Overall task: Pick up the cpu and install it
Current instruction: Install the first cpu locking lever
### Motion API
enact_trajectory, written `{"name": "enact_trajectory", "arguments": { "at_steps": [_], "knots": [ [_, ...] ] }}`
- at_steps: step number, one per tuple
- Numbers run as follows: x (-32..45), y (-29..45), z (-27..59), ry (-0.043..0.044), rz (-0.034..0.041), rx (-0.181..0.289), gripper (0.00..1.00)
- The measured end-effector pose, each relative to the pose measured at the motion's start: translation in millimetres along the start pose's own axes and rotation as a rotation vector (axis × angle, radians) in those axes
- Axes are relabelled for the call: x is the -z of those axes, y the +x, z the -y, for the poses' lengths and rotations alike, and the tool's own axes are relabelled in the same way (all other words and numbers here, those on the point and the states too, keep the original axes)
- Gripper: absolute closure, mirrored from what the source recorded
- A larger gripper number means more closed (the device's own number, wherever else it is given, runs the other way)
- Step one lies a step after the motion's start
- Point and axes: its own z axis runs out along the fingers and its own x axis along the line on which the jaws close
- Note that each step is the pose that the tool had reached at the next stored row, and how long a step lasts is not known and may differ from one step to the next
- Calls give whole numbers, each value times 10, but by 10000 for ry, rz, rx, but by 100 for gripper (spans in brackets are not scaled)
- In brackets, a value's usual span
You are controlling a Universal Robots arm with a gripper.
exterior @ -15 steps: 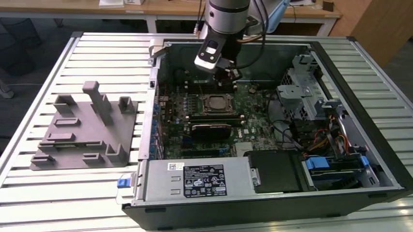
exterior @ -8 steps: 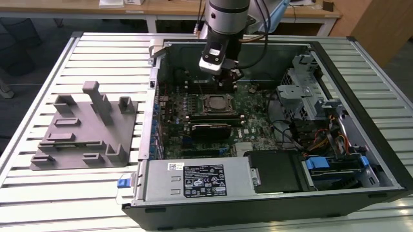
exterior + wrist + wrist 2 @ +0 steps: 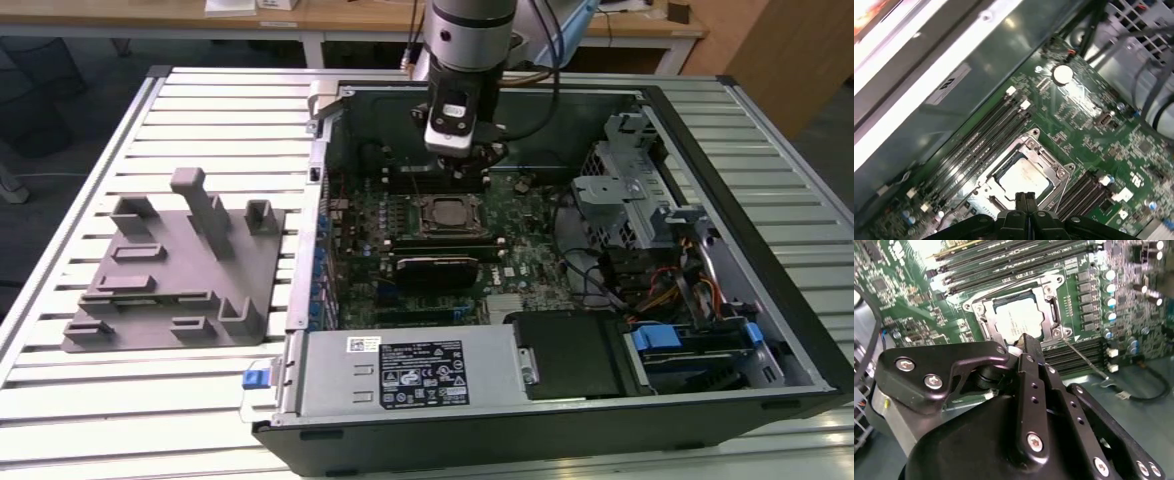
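Note:
The cpu (image 3: 1019, 322) (image 3: 1024, 177), a pale silver-white square, lies flat inside the socket's metal frame (image 3: 1060, 332) (image 3: 1046, 161) on the green motherboard (image 3: 527, 260). My gripper (image 3: 1026, 344) (image 3: 1026, 198) hangs just above the socket's edge, fingers pressed together with nothing between them. In the exterior view the gripper (image 3: 463, 172) stands over the far side of the socket (image 3: 445, 215), inside the open computer case. The socket's thin lever rod (image 3: 1084, 357) sticks out to one side.
Memory slots (image 3: 979, 145) flank the socket on both sides. A black heatsink block (image 3: 434, 268) sits nearer than the socket, with a drive cage (image 3: 634, 195) and cables at the exterior view's right. A grey plastic holder (image 3: 174, 270) with upright posts stands on the slatted table beside the case.

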Motion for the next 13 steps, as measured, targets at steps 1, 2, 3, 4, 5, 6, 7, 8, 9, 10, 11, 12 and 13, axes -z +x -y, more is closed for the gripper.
{"name": "enact_trajectory", "arguments": {
  "at_steps": [1, 2, 3, 4, 5, 6, 7, 8, 9, 10, 11, 12, 13],
  "knots": [
    [0, 0, 0, 0, -1, 181, 89],
    [-1, 0, 0, -1, -3, 360, 89],
    [-1, 0, 0, -1, -3, 541, 89],
    [-2, 0, 0, -2, -4, 737, 89],
    [-2, 0, 0, -3, -6, 916, 89],
    [-3, 0, 0, -3, -7, 1097, 89],
    [-3, 0, 0, -4, -8, 1275, 89],
    [-3, 0, 0, -4, -9, 1457, 89],
    [-4, 0, 0, -5, -10, 1635, 89],
    [-5, 0, 0, -6, -11, 1815, 89],
    [-5, 0, 0, -6, -13, 2007, 89],
    [-6, 0, 0, -7, -14, 2185, 89],
    [-6, 0, 0, -7, -15, 2367, 89]
  ]
}}
